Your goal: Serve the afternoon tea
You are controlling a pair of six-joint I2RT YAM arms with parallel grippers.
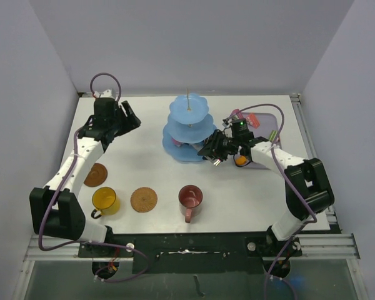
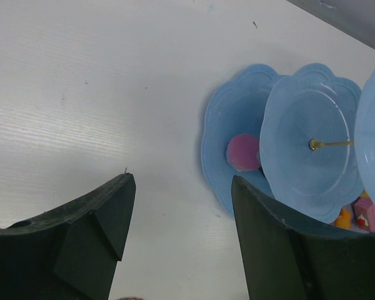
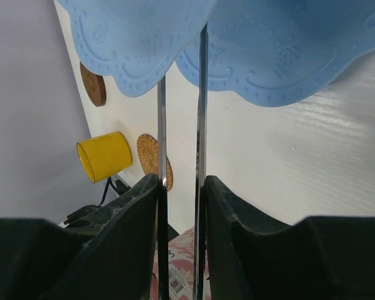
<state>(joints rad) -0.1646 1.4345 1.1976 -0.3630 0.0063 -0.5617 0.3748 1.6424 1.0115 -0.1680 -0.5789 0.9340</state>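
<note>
The light-blue three-tier stand [image 1: 189, 128] stands at the table's back centre. A pink round cake [image 2: 242, 152] lies on its bottom tier, and small colourful pastries [image 2: 362, 215] show beyond it. My left gripper [image 1: 130, 122] hovers left of the stand, open [image 2: 182, 178] over bare table. My right gripper [image 1: 212, 156] sits at the stand's right front edge, shut [image 3: 182, 178] on thin metal tongs [image 3: 201, 94]. Their two arms run slightly apart under the stand's rim [image 3: 144, 37], tips hidden. The yellow mug [image 1: 104, 200], the dark-red mug [image 1: 190, 198] and two brown coasters [image 1: 95, 175] [image 1: 144, 199] sit near the front.
A lilac tray [image 1: 267, 128] lies at the back right beside the right arm, with an orange toy [image 1: 240, 160] at its near end. Grey walls close in the table on three sides. The yellow mug [image 3: 103, 156] and a woven coaster [image 3: 149, 156] show beyond the right fingers.
</note>
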